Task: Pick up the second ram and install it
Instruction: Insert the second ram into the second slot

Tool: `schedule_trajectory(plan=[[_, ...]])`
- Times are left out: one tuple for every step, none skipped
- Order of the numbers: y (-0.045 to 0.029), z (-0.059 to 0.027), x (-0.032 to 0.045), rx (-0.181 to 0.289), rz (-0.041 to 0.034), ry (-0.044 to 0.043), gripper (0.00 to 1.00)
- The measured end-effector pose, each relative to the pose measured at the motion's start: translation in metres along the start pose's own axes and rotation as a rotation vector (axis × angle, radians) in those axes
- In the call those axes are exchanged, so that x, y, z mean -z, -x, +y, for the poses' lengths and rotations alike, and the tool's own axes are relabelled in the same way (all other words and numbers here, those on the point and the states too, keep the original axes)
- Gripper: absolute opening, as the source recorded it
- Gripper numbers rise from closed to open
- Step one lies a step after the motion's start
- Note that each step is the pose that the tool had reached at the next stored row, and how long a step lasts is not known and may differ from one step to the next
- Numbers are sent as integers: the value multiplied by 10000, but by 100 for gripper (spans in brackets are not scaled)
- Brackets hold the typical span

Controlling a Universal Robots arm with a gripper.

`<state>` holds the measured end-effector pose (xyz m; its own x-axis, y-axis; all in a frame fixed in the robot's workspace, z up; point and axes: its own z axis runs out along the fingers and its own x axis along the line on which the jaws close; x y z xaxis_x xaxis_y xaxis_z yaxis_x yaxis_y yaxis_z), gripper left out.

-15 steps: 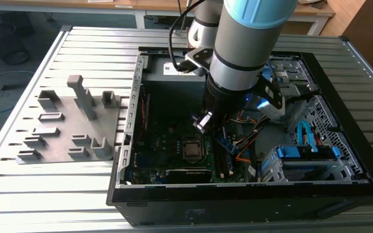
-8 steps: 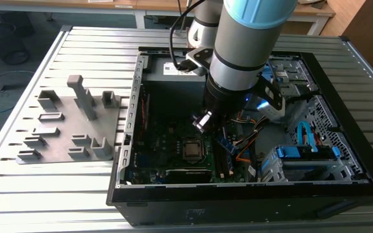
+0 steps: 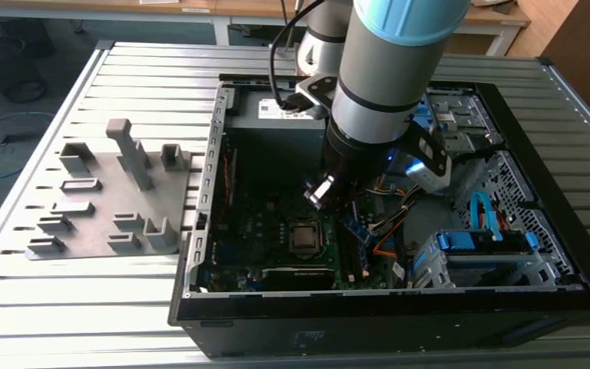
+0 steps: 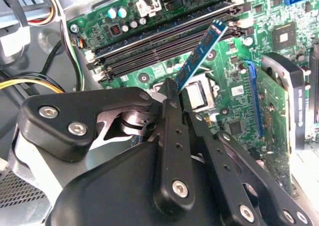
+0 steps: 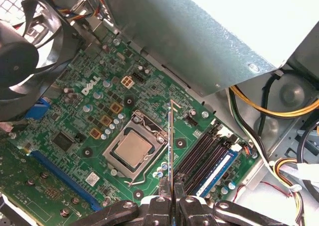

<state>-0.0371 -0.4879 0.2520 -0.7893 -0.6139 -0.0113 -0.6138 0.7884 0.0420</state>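
So the gripper (image 5: pixel 172 193) is clamped down on the ram (image 5: pixel 171 136). In the first wrist view the stick is edge-on, a thin line sticking straight out from between the two black fingers (image 5: pixel 160 193), which pinch it flat on both faces with no gap.

In the second wrist view the gripper (image 4: pixel 178 99) has the ram (image 4: pixel 199 54) by one end. You can see its blue face with the row of black chips, and the free end points toward the slots (image 4: pixel 159 42).

It's not seated in anything. It hangs in the air above the board (image 5: pixel 75 121), between the CPU (image 5: pixel 132 149) and the slots (image 5: pixel 202 154), close to both and apart from them. The slots are dark with white latches at the ends. One has a blue strip running along it, and I can't tell if that's a stick or just the slot colour.

From the exterior view, the arm (image 3: pixel 387 84) reaches straight down into the open case (image 3: pixel 377 315), with the gripper (image 3: pixel 321 192) low inside, just above the board near the CPU (image 3: pixel 306 234). The case lies on its side on a slatted metal counter (image 3: pixel 101 307). A grey plate (image 3: pixel 90 207) with upright posts lies on the counter just beside the case, on the exterior view's left.

Also in the first wrist view, a black fan (image 5: pixel 22 56) sits at the board's edge.
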Motion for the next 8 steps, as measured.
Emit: schedule_trajectory(plan=[[0, 0, 0, -40, -2, -1, 14], [0, 0, 0, -80, -3, -1, 14], [0, 0, 0, -121, -5, -2, 14], [0, 0, 0, -159, -6, -3, 14], [0, 0, 0, -195, -7, -4, 14], [0, 0, 0, -237, -8, -5, 14], [0, 0, 0, -276, -10, -5, 14], [0, 0, 0, -313, -11, -6, 14]])
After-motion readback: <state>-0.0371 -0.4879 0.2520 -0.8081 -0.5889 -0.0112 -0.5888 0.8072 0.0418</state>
